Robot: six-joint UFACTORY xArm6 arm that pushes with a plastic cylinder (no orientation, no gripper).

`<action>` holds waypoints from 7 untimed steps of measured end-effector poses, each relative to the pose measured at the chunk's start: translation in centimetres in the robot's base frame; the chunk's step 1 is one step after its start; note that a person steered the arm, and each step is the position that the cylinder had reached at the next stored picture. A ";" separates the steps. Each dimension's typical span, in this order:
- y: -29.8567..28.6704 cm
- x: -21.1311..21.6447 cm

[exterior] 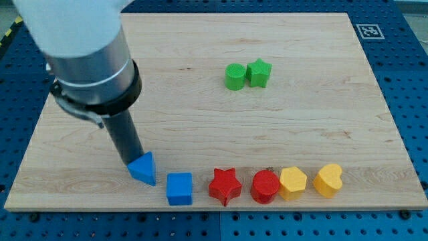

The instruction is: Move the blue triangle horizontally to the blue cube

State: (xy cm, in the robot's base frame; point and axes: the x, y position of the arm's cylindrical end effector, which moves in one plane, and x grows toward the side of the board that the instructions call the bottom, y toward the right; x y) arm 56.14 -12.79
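The blue triangle lies near the view's bottom left on the wooden board. The blue cube sits just to its right and a little lower, a small gap apart. My tip is at the triangle's upper left edge, touching or nearly touching it. The dark rod rises up and left into the grey arm.
Along the bottom edge, right of the blue cube, stand a red star, a red cylinder, a yellow hexagon and a yellow heart. A green cylinder and a green star sit together near the top.
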 end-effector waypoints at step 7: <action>1.5 2.5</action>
State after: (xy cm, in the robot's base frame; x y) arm 58.63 -11.31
